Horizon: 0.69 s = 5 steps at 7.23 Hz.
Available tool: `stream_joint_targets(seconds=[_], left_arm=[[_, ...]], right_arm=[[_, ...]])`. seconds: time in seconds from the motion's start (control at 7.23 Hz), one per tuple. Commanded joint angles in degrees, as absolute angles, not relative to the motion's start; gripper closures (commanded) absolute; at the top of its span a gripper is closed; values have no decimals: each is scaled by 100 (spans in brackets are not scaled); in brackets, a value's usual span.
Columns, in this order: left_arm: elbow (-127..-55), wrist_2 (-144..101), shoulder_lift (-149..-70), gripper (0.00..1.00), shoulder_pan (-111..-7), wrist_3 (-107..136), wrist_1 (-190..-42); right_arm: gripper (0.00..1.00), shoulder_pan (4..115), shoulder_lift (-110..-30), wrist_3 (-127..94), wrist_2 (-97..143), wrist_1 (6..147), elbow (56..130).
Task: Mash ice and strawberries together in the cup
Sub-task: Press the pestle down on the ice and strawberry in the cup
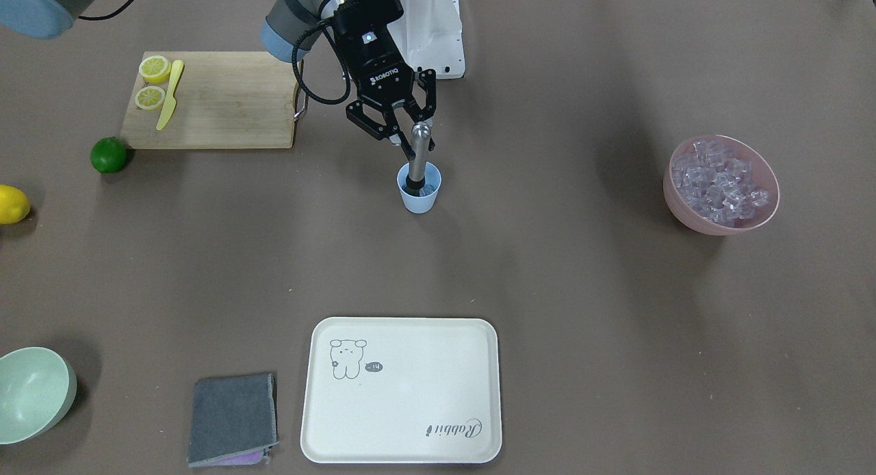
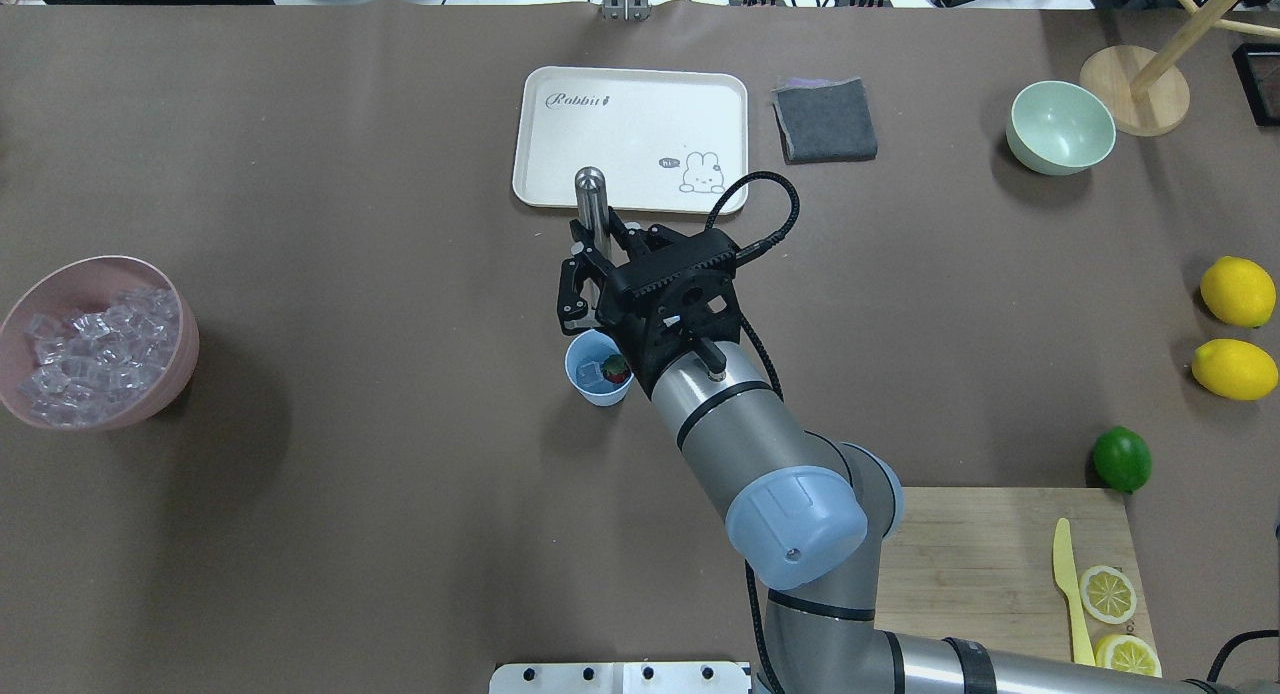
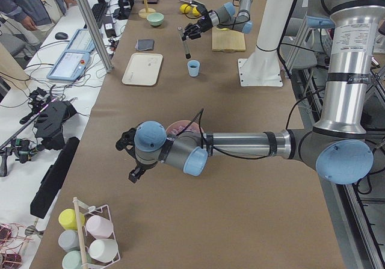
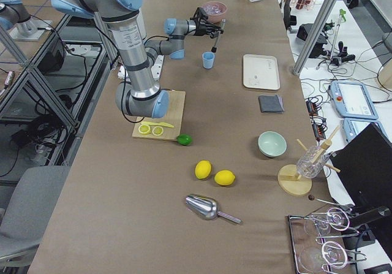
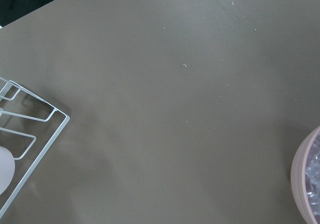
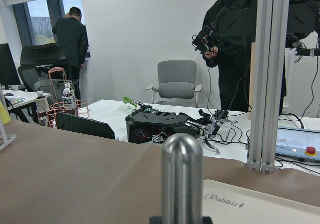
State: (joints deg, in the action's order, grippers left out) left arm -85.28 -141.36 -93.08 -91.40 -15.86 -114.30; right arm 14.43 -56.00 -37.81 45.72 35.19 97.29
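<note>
Overhead exterior: right tool (image 2: 592,249) is clamped on the upper part of a steel muddler (image 2: 590,199). The shaft is tilted, with its dark lower end at the mouth of the cup (image 2: 600,394); cannot tell whether it touches the contents. The cup stands upright on the worktop (image 2: 350,224), just under the tool. Inside the cup lies the strawberry (image 2: 615,369), red with a green cap, on the side nearest the arm, with ice (image 2: 591,374) beside it. More ice is heaped in a pink bowl (image 2: 185,359), well apart from the cup on the robot's left. A cream tray (image 2: 530,134) lies beyond the cup, away from the robot. Left tool (image 3: 125,142) shows only in the side view, far from the cup and past the bowl; its jaws stand open.
</note>
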Motion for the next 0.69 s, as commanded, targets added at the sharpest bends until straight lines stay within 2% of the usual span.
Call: stream_joint_targets(seconds=[0.0, 0.55], left_arm=[[-8534, -14150, -9299, 3, -9141, -1591, -11435], [-8604, -14142, -9272, 3, -9141, -1582, -11435]], right_arm=[[100, 1328, -5581, -3823, 4579, 3481, 9650], [100, 1143, -5625, -3858, 4553, 3480, 9528]])
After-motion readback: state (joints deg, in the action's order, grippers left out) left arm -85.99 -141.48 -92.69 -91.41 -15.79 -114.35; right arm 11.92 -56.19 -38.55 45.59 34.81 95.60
